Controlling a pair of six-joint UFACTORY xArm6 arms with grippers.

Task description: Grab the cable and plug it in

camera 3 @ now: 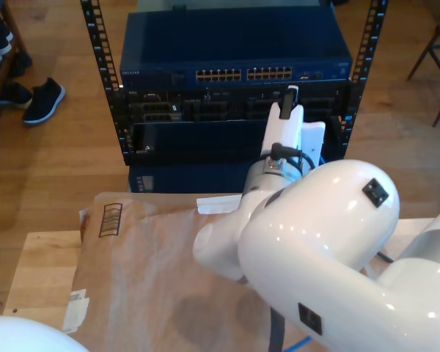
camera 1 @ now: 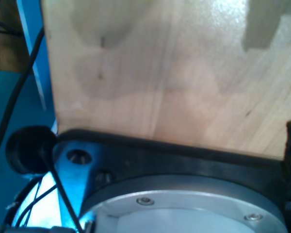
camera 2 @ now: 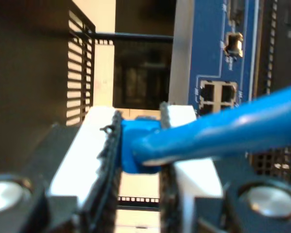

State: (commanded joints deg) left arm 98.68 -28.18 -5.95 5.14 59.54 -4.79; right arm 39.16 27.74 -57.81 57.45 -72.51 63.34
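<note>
My second gripper (camera 2: pixel 140 145) pinches the cable (camera 2: pixel 223 133) by its plug, facing a blue panel's ports (camera 2: pixel 216 94). In the exterior view that arm stretches toward the rack (camera 3: pixel 235 73). My first gripper's fingers: cannot tell.

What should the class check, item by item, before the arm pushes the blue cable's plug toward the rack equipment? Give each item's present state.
1. Plug held: ok. My second gripper has its jaws shut on the cable at its plug end.
2. Open ports ahead: ok. Sockets show on the blue panel.
3. Plug lined up with a socket: cannot tell.
4. Plug orientation: cannot tell; the pads hide it.
5. My first gripper clear of the rack: cannot tell; its camera faces a wooden board.
</note>
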